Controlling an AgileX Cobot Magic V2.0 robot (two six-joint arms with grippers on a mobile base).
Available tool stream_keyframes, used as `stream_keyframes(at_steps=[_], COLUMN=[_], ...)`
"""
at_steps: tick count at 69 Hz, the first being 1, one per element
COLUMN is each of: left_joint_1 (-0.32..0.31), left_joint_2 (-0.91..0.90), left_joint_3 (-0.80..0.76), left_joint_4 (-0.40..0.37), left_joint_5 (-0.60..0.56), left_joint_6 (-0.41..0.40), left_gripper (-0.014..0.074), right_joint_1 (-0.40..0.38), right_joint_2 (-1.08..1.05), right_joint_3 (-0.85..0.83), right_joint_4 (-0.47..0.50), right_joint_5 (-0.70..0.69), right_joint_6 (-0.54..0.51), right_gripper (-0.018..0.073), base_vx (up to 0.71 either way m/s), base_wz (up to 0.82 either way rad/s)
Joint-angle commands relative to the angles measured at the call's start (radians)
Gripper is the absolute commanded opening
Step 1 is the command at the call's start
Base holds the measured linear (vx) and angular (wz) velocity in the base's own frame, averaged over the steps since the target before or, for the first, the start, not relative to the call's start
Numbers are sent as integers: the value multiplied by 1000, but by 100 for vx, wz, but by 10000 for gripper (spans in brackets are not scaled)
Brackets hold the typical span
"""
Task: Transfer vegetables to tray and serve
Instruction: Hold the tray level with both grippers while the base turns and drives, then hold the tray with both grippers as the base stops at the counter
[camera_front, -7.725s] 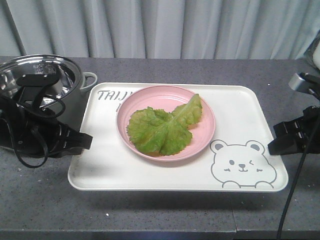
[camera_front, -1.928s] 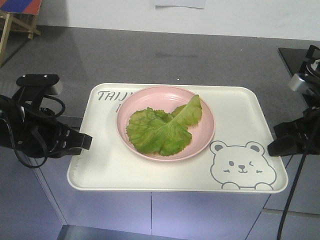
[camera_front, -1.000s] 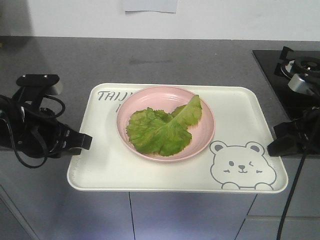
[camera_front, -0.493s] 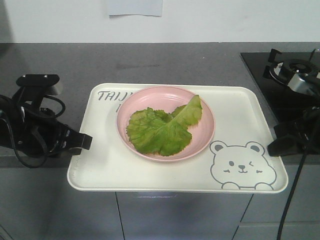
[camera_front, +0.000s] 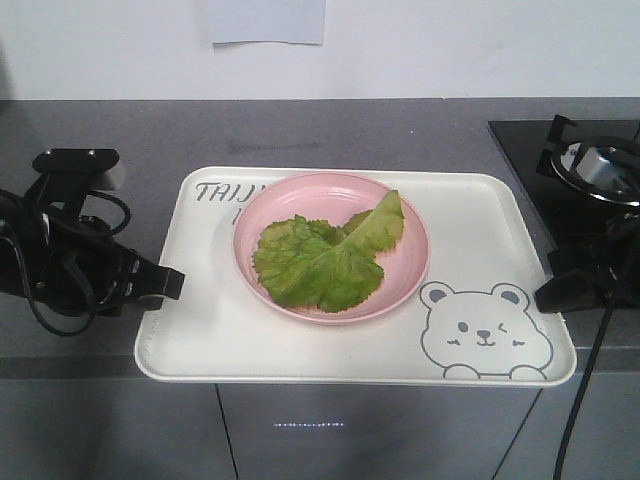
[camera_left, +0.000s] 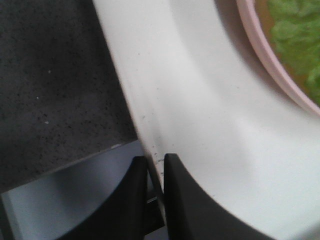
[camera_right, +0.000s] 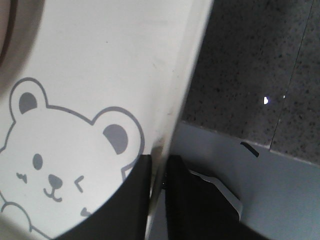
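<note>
The vegetables (camera_front: 325, 255) lie in a round pink plate (camera_front: 410, 270) on the cream tray (camera_front: 210, 340) with the bear drawing. The tray is held level in the air, its front half over the counter's edge. My left gripper (camera_front: 170, 283) is shut on the tray's left rim, and my right gripper (camera_front: 545, 295) is shut on its right rim. In the left wrist view the black fingers (camera_left: 137, 200) pinch the rim of the tray (camera_left: 200, 110), with the plate's edge (camera_left: 270, 65) and leaves (camera_left: 297, 40) beyond. In the right wrist view the right gripper (camera_right: 159, 162) clamps the rim beside the bear (camera_right: 55, 165).
A dark grey counter (camera_front: 330, 130) runs under and behind the tray. A black gas stove (camera_front: 590, 165) sits at the right. Behind is a white wall with a paper sheet (camera_front: 268, 20). Grey cabinet fronts (camera_front: 300, 440) are below the counter edge.
The tray, plate and both grippers keep their place in view while the surroundings shift: the pot and curtain are gone, and the counter, wall and stove have come in from the right.
</note>
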Motion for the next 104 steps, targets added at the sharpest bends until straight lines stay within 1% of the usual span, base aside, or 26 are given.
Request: stream_keyframes(at_steps=[1,104], left_joint_1=[-19,-19], left_joint_2=[-35,-35], left_joint_3=[-32,-32], left_joint_4=[-69,-69], left_joint_5=[-73,-73], left_joint_6=[22,22], left_gripper=[-6,-6], right_joint_1=[15,15], right_joint_2=[-38,-38], right_joint_3=[-26,-26], right_joint_4=[116,116], right_joint_5=[63,63], right_joint_6=[-46,-46], right_gripper=[-3,-3], base_vx=[13,8], base_wz=[4,3])
